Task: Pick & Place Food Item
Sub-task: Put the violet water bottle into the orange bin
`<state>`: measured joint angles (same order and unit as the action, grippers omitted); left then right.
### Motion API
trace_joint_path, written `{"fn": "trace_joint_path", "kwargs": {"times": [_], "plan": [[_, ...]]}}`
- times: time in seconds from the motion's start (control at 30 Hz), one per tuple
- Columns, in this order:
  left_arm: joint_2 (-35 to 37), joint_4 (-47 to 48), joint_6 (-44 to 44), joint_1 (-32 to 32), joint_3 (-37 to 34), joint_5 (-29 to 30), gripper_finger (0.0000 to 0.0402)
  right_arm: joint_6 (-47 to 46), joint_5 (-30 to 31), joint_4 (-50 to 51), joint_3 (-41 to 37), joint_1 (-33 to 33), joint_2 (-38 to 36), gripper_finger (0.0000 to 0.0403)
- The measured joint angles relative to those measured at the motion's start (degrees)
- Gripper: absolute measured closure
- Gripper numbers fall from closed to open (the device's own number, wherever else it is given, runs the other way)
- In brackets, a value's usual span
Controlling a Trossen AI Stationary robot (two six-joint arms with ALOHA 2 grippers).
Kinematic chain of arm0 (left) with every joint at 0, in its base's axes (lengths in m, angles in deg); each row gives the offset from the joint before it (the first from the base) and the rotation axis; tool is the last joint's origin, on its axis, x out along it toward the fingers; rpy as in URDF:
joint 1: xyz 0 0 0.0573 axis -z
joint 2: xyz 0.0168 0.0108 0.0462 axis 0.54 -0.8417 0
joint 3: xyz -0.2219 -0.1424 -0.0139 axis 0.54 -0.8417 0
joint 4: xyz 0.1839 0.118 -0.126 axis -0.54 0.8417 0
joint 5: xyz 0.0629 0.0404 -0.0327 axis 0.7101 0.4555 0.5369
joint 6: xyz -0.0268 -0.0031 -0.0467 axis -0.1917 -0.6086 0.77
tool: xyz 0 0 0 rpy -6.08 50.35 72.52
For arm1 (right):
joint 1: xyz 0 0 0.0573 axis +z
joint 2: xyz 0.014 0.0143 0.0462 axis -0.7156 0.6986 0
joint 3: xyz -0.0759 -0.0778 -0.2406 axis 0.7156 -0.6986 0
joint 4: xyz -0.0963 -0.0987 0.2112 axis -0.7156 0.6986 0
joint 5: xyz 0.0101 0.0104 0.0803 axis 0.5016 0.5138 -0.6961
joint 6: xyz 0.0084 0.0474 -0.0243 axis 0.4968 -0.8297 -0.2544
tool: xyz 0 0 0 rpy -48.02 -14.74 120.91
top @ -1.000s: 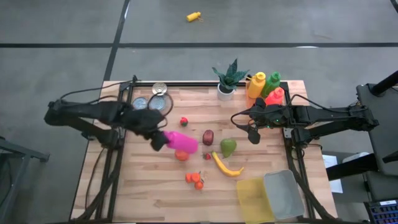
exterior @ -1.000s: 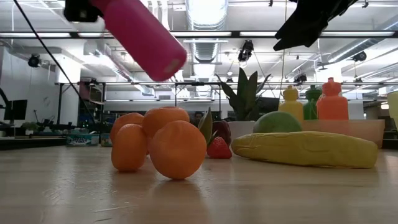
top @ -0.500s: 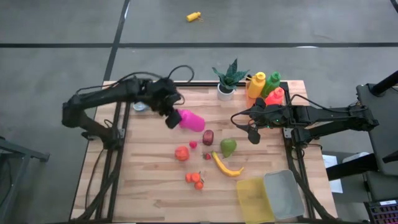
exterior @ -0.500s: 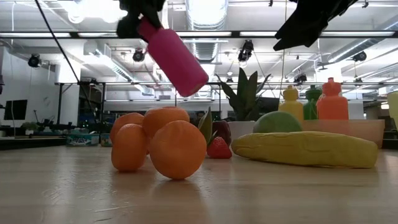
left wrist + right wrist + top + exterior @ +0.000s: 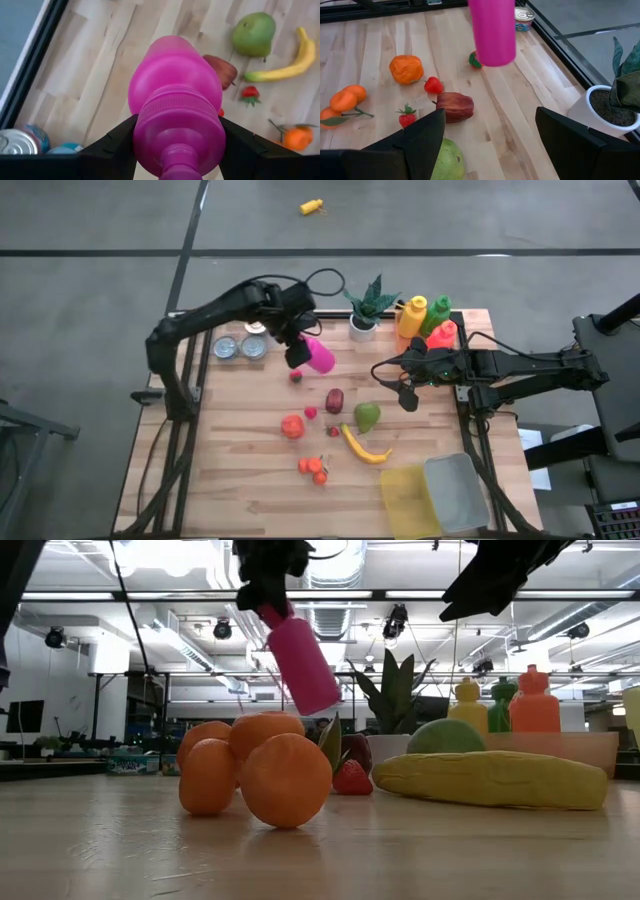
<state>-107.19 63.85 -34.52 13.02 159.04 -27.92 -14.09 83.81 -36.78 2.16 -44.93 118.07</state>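
L fingers clamped on pink bottle, aloft beside potted plant | R fingers parted, empty, past plant | risk: swing clips plant, bottle slips

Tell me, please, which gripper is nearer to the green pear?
Right. The right gripper hangs open just beside the green pear, toward the table's right edge. The left gripper, holding the pink bottle, is farther off, toward the table's back-left.
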Motion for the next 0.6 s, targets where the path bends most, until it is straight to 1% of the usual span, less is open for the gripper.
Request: {"fn": "trace_joint_path", "kwargs": {"times": [0.13, 0.33, 0.6], "plan": [[-2.85, -0.42, 0.5, 0.0, 2.11, 0.63, 0.019, 0.0, 0.0, 0.0, 0.0, -0.01, 0.0, 0.0095], [-6.01, -1.33, 2.96, 0.0, 1.91, 0.82, 0.019, 0.0, 0.0, 0.0, 0.0, -0.02, 0.0, 0.0095], [-10.13, -1.29, 3.26, 0.0, 1.84, 0.83, 0.019, 0.0, 0.0, -0.01, 0.0, 0.0, 0.0, 0.0095]]}}
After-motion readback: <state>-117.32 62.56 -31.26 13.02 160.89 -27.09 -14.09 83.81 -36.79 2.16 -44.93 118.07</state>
